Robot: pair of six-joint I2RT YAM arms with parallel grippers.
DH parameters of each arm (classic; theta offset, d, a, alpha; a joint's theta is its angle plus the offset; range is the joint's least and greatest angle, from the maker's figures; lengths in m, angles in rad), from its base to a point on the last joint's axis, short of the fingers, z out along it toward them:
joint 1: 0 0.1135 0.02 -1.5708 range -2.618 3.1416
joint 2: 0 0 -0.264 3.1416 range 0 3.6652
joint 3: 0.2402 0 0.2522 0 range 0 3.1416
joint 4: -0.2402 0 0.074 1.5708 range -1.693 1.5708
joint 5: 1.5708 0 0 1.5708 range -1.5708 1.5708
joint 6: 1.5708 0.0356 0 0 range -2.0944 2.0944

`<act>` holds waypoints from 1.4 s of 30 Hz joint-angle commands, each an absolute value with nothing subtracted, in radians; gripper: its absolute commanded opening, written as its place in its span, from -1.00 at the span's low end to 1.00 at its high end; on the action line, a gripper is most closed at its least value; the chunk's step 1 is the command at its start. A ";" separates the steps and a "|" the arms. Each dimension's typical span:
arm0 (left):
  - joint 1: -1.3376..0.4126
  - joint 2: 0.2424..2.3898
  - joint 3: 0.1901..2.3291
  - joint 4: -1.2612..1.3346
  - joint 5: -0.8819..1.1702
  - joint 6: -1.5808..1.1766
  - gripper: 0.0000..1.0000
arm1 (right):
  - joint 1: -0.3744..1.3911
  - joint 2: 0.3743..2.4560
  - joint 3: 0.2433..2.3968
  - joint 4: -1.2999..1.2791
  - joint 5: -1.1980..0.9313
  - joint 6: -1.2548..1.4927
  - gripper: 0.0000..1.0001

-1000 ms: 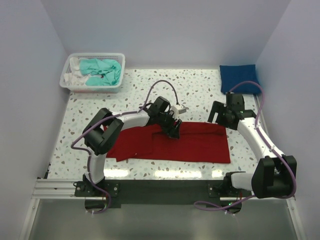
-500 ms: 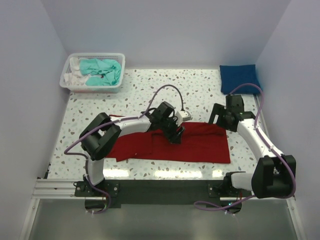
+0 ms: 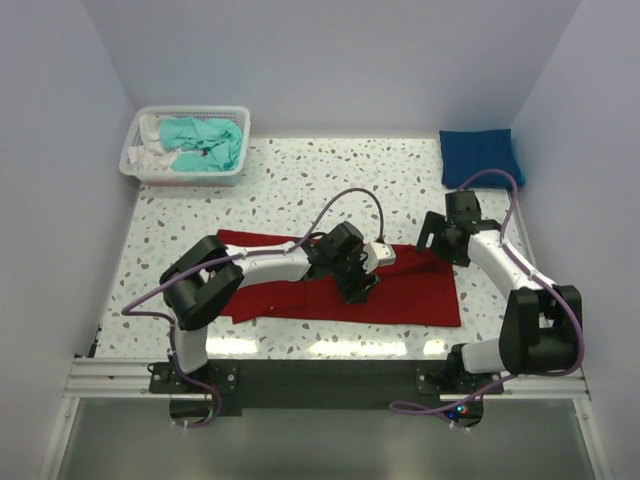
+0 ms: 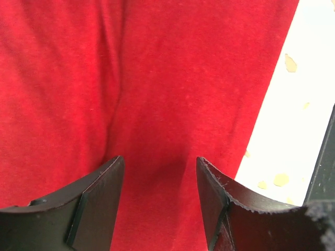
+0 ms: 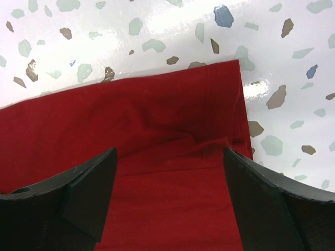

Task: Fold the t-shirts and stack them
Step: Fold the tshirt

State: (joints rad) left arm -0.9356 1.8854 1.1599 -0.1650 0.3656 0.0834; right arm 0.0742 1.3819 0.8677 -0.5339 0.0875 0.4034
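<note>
The deep red t-shirt (image 3: 410, 295) lies spread across the near middle of the table, folded lengthwise. My left gripper (image 3: 360, 288) is open, low over its middle; the left wrist view shows red cloth (image 4: 157, 94) between the fingers, not gripped. My right gripper (image 3: 440, 245) is open above the shirt's far right corner (image 5: 220, 83). The royal blue t-shirt (image 3: 478, 156) lies folded at the far right. The teal t-shirt (image 3: 205, 142) lies crumpled in the basket.
The white mesh basket (image 3: 180, 172) stands at the far left with white cloth beside the teal shirt. Speckled table (image 3: 330, 190) shows behind the red shirt. Walls close in on three sides.
My left gripper has slid to the right and nearer along the red shirt. My right gripper has lowered slightly over the shirt's far right corner.
</note>
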 commanded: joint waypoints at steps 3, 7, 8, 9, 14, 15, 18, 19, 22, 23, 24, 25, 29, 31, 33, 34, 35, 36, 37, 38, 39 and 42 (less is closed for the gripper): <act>-0.957 1.830 1.140 -0.138 0.347 0.104 0.26 | 0.067 1.358 0.928 -0.524 0.094 0.428 0.65; -0.965 1.824 1.137 -0.132 0.347 0.101 0.26 | 0.069 1.293 0.966 -0.597 0.132 0.431 0.64; -0.969 1.825 1.137 -0.130 0.351 0.101 0.26 | 0.069 1.278 0.977 -0.615 0.147 0.430 0.63; -0.973 1.825 1.138 -0.129 0.354 0.100 0.26 | 0.069 1.261 0.977 -0.617 0.146 0.423 0.63; -0.994 1.836 1.141 -0.120 0.370 0.095 0.26 | 0.067 1.242 0.983 -0.575 0.060 0.416 0.61; -0.997 1.836 1.141 -0.121 0.370 0.094 0.26 | 0.067 1.253 0.985 -0.569 0.045 0.420 0.60; -1.002 1.830 1.141 -0.121 0.367 0.092 0.26 | 0.068 1.305 0.982 -0.549 0.003 0.440 0.57; -1.002 1.824 1.140 -0.121 0.365 0.092 0.27 | 0.069 1.311 0.953 -0.516 -0.017 0.445 0.56; -1.002 1.809 1.137 -0.120 0.357 0.089 0.27 | 0.068 1.341 0.904 -0.471 -0.064 0.459 0.54; -1.002 1.804 1.135 -0.117 0.348 0.083 0.27 | 0.066 1.351 0.875 -0.460 -0.070 0.465 0.54; -1.002 1.802 1.132 -0.117 0.342 0.078 0.28 | 0.064 1.365 0.859 -0.456 -0.080 0.469 0.53; -1.002 1.792 1.131 -0.115 0.336 0.074 0.27 | 0.063 1.371 0.824 -0.443 -0.084 0.472 0.51; -0.997 1.779 1.129 -0.115 0.275 0.023 0.26 | 0.041 1.355 0.733 -0.437 -0.090 0.485 0.47; -0.989 1.776 1.135 -0.132 0.243 0.008 0.26 | 0.022 1.324 0.681 -0.443 -0.087 0.486 0.46; -0.967 1.763 1.138 -0.138 0.209 -0.037 0.26 | 0.003 1.299 0.654 -0.451 -0.083 0.482 0.46; -0.956 1.755 1.138 -0.140 0.203 -0.049 0.26 | 0.003 1.293 0.631 -0.456 -0.080 0.480 0.45; -0.944 1.749 1.134 -0.140 0.199 -0.076 0.26 | -0.030 1.289 0.621 -0.457 -0.080 0.480 0.45; -0.930 1.729 1.129 -0.140 0.201 -0.092 0.26 | -0.052 1.287 0.617 -0.459 -0.080 0.479 0.45; -0.898 1.717 1.123 -0.140 0.201 -0.109 0.26 | -0.061 1.281 0.623 -0.465 -0.081 0.477 0.45; -0.879 1.703 1.112 -0.138 0.199 -0.144 0.26 | -0.069 1.279 0.630 -0.469 -0.087 0.471 0.45; -0.838 1.672 1.103 -0.140 0.196 -0.164 0.25 | -0.069 1.273 0.643 -0.474 -0.090 0.466 0.44; -0.752 1.597 1.056 -0.146 0.163 -0.235 0.25 | -0.069 1.246 0.704 -0.477 -0.071 0.450 0.42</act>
